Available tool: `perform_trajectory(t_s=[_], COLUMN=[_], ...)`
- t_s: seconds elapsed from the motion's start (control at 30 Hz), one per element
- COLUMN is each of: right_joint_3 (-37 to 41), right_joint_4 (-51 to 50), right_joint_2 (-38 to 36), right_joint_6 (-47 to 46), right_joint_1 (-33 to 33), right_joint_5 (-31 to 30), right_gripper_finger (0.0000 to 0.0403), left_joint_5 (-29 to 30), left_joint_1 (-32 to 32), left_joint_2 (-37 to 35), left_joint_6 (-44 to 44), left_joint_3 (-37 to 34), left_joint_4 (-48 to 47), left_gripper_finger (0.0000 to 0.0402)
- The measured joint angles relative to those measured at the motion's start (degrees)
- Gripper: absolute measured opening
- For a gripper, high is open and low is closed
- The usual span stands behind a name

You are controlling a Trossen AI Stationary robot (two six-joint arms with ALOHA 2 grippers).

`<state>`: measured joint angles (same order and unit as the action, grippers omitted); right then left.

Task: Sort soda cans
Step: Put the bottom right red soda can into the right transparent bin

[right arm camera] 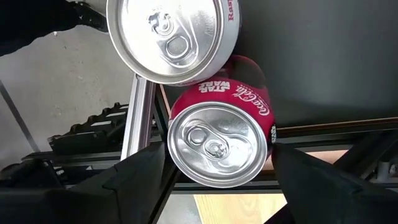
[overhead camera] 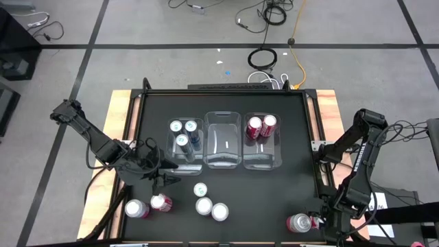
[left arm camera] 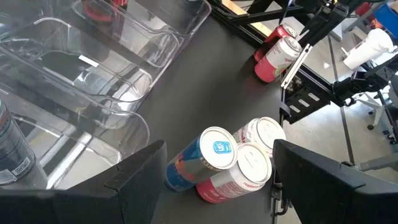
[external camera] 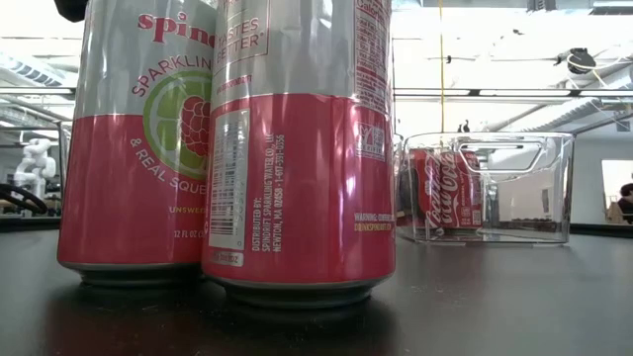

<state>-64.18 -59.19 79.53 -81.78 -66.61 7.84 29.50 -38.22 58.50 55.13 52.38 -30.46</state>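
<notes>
Cans [overhead camera: 210, 204] stood loose on the mat's near side, others already in the outer clear bins [overhead camera: 224, 140]. Left gripper [overhead camera: 162, 177] hovered released near the pink pair [overhead camera: 149, 206]. At far right, the right gripper [right arm camera: 214, 171] hung spread, unclosed, over a dark red can [right arm camera: 219, 142] at the table's near corner. Rigid, smooth and probably slippery, each looked best pinched mid-wall.
</notes>
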Motion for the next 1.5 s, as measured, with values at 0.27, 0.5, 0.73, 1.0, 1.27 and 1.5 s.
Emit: perform_trajectory(t_s=[0.27, 0.5, 0.73, 1.0, 1.27, 1.5], right_joint_3=[-0.01, -0.01, -0.02, -0.02, -0.02, -0.02], right_joint_4=[-0.12, -0.05, 0.76, 0.74, 1.76, 1.42], right_joint_2=[0.00, 0.00, 0.00, 1.29, 4.17, 7.14], right_joint_6=[0.46, -1.54, -1.16, -0.82, 1.08, 4.15], right_joint_1=[0.00, 0.00, 0.00, 0.00, 0.01, -0.12], right_joint_5=[-0.02, -0.12, -4.60, -4.83, -4.37, 0.08], right_gripper_finger=[0.0358, 0.0370, 0.0369, 0.0369, 0.0368, 0.0368], left_joint_5=[-0.01, -0.01, 0.06, 0.08, 0.12, 0.12], left_joint_1=[0.00, 0.00, 0.00, 0.00, 0.00, 0.00], left_joint_2=[0.00, 0.00, 0.00, 0.00, 0.00, 0.00], left_joint_6=[-0.01, -0.06, -0.06, -0.07, -0.47, -0.50], left_joint_3=[0.00, 0.00, 0.00, -0.02, 0.00, -0.02], left_joint_4=[0.00, -0.02, -0.04, -0.04, -0.15, -0.50], left_gripper_finger=[0.0304, 0.0304, 0.0304, 0.0304, 0.0304, 0.0304])
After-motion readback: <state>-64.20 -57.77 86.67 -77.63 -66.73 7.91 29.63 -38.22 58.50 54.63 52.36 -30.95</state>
